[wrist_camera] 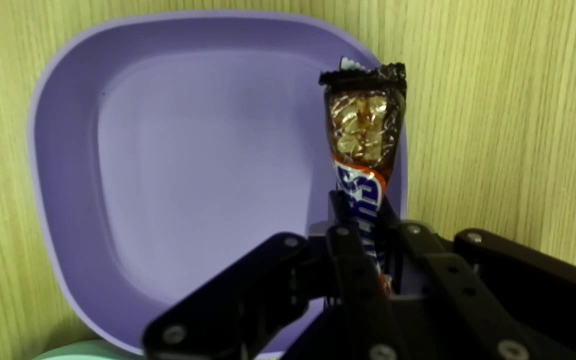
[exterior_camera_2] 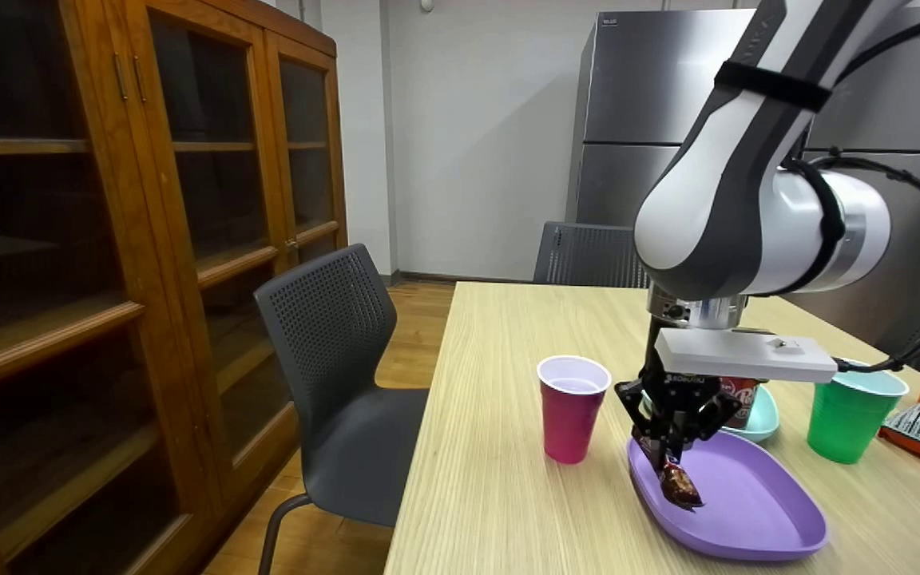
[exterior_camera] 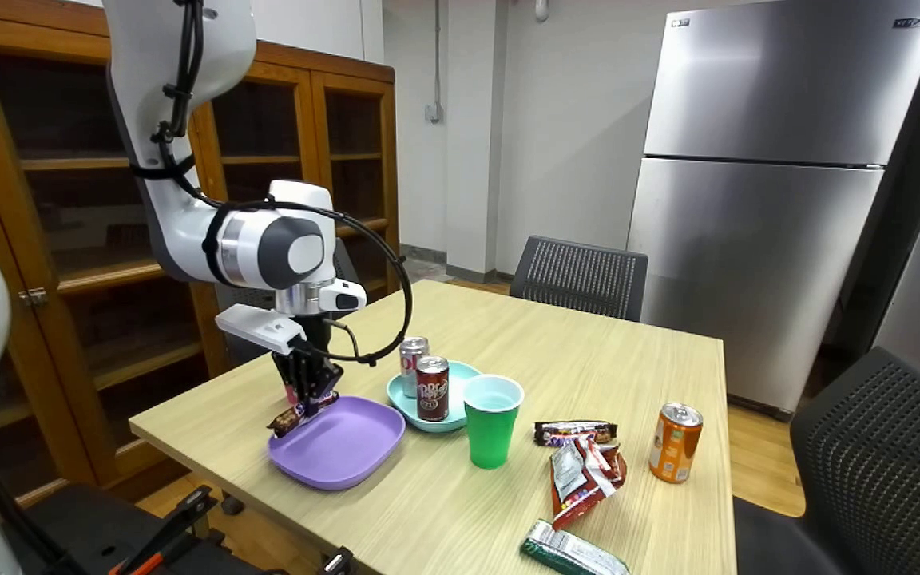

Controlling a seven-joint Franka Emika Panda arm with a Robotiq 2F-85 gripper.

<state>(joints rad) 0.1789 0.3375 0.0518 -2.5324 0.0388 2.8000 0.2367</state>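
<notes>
A candy bar in a brown, white and blue wrapper (wrist_camera: 364, 130) is pinched between the fingers of my gripper (wrist_camera: 363, 206), which is shut on its middle. The bar's far end sticks out ahead of the fingertips, and its near end is partly hidden by them. Below lies a purple plate (wrist_camera: 193, 160), with the bar over its right side in the wrist view. In both exterior views the gripper (exterior_camera: 312, 409) points down at the edge of the plate (exterior_camera: 340, 447). Whether the bar (exterior_camera_2: 680, 485) touches the plate I cannot tell.
A teal plate (exterior_camera: 464, 370) bears a silver can (exterior_camera: 412, 363) and a Dr Pepper can (exterior_camera: 433, 391). Near it stand a green cup (exterior_camera: 492, 431) and a pink cup (exterior_camera_2: 572, 419). Snack packets (exterior_camera: 584, 475) and an orange can (exterior_camera: 676, 443) lie or stand farther along the table.
</notes>
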